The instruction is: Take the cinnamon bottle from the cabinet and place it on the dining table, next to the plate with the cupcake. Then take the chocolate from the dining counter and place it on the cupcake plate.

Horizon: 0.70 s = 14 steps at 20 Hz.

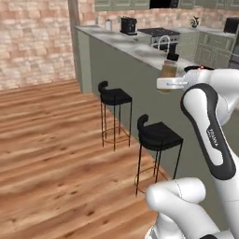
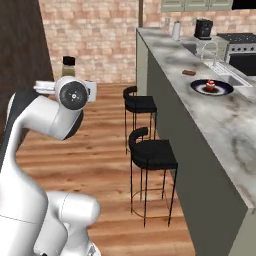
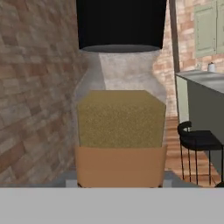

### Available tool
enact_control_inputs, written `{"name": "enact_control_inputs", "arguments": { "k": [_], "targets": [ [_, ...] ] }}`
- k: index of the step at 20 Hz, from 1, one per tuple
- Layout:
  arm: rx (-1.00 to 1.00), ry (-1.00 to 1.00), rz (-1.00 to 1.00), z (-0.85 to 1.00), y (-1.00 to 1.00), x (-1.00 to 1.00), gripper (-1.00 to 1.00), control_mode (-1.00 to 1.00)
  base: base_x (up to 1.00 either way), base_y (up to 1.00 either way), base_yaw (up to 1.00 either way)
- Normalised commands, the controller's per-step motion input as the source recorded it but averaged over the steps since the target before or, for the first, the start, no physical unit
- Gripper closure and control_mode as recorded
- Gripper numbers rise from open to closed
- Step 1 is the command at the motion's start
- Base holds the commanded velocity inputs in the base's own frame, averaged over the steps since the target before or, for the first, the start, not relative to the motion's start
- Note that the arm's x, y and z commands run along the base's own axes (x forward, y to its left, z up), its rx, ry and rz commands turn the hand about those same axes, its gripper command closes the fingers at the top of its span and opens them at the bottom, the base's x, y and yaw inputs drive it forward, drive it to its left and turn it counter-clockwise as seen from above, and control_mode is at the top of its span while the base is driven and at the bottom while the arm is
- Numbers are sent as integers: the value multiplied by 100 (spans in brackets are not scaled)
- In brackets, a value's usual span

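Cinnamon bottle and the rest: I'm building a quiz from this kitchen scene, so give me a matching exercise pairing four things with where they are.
Things:
1. cinnamon bottle
2. cupcake
3. chocolate
4. stools

Places:
A. on the floor along the counter
B. on the dark plate
C. bare on the counter, beyond the plate
D. held in the tool

Pairs: 1-D, 2-B, 3-C, 4-A

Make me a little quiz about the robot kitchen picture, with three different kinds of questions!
1. True or false: the hand holds the cinnamon bottle.
2. What sits on the plate? A) cupcake B) apple C) spoon
3. Fill in: the bottle's cap is ____.

Key: 1 true. 2 A, the cupcake. 3 black.
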Motion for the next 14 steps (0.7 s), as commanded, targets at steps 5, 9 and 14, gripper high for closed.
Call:
{"name": "enact_control_inputs", "arguments": {
  "k": [5,9,14],
  "targets": [
    [0,0,0,0,0,0,100,100,60,39,-45],
    [0,0,0,0,0,0,100,100,58,42,-43],
    [0,0,0,0,0,0,100,100,11,66,-8]
  ]
}}
